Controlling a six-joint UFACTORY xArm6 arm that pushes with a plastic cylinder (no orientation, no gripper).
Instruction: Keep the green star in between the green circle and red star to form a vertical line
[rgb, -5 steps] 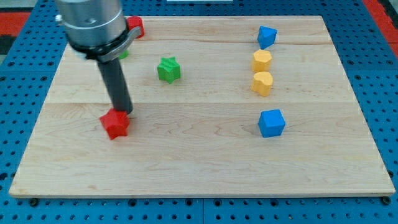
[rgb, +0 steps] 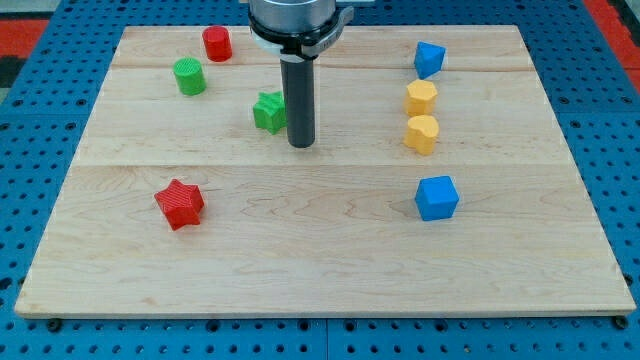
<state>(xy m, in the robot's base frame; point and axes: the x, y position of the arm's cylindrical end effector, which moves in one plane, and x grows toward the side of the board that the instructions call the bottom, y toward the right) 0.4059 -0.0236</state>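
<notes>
— What carries it all?

— A pale wooden worktop (rgb: 330, 270), lying on a blue pegboard. My tip (rgb: 302, 145) sits on it near the middle, a little toward the view's top.

— And what does the tip have hold of?

— Nothing. It is the plain end of a dark rod, with nothing clamped or carried.

— Where is the green star?

— The green star (rgb: 268, 111) is just beside my tip, on the view's left and slightly toward the top. The rod's shaft overlaps its right edge, so I cannot tell whether they touch.

— The other two?

— The green circle (rgb: 189, 76) is well apart from my tip, up and to the view's left, beyond the star. The red star (rgb: 180, 204) is also to the view's left of my tip, but toward the bottom, well apart.

— The rest?

— To the view's right of my tip there is a column: a blue block (rgb: 429, 58) at the top, two yellow blocks (rgb: 421, 98) (rgb: 422, 133) close together, and a second blue cube (rgb: 437, 197) lower down. A red cylinder (rgb: 217, 43) stands up-left of my tip, near the green circle.
</notes>
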